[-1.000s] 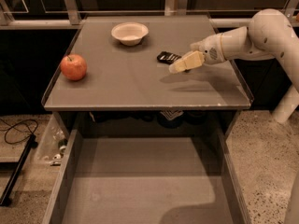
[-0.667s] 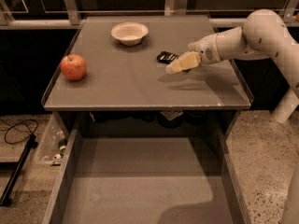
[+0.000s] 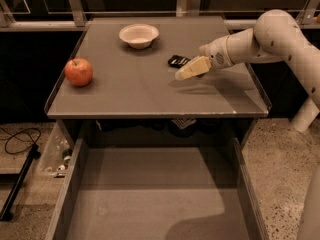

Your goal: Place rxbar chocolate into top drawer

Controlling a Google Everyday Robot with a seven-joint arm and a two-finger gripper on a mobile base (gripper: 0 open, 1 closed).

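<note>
The rxbar chocolate [image 3: 176, 61], a small flat black wrapper, lies on the grey tabletop right of centre. My gripper [image 3: 188, 69] reaches in from the right on a white arm. It hovers just in front of and to the right of the bar, close to it and low over the table. The top drawer [image 3: 150, 194] is pulled out below the table's front edge, wide and shallow, with a bare grey bottom.
A red apple [image 3: 78, 72] sits at the table's left. A white bowl [image 3: 138, 35] stands at the back centre. A black cable [image 3: 20, 139] and small clutter lie on the floor at left. Metal rails run behind the table.
My gripper has shifted slightly left and lower, closer to the bar. The bar, apple and bowl have not moved.
</note>
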